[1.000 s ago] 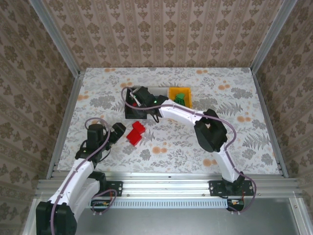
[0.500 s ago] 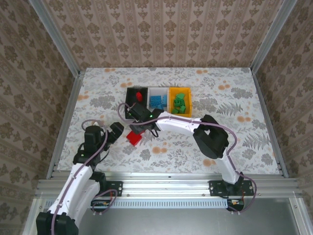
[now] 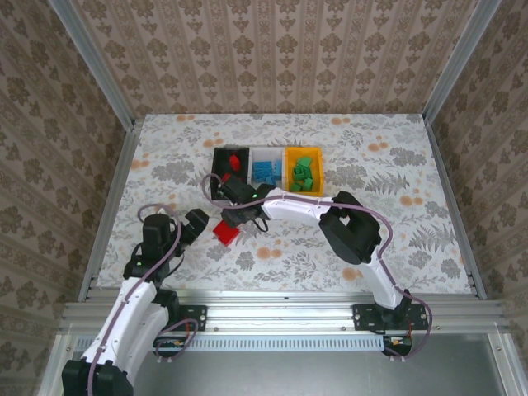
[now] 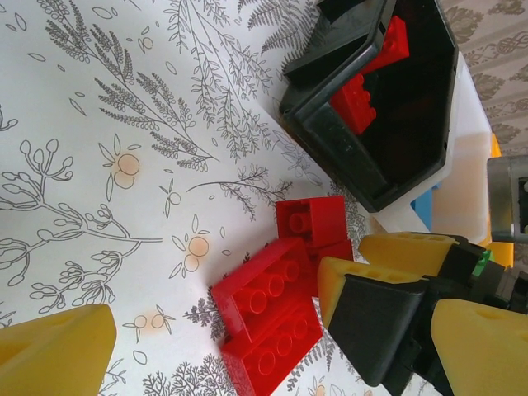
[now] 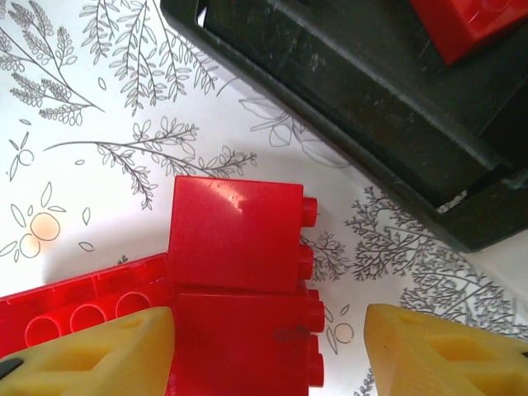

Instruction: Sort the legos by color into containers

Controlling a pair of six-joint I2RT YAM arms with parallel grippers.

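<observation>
Straddling the red legos (image 5: 235,239) on the table (image 5: 74,173) just near of the black container (image 5: 346,107), the right hand (image 5: 268,338) was spread wide; next, it likely needed to pinch one and lift.

The loose bricks (image 3: 226,232) lie on the table (image 3: 396,223) under the right gripper (image 3: 235,216), between its fingers. Just beyond it stands the leftmost bin (image 3: 216,165), holding more bricks (image 3: 235,160). The middle bin (image 3: 266,152) and rightmost bin (image 3: 319,165) adjoin rightward. The left gripper (image 3: 198,221) sits left of it.

R arm stretched leftward, R gripper (image 5: 272,351) low, 2 fingers spread; L arm bent, L gripper (image 3: 196,223) also spread.
</observation>
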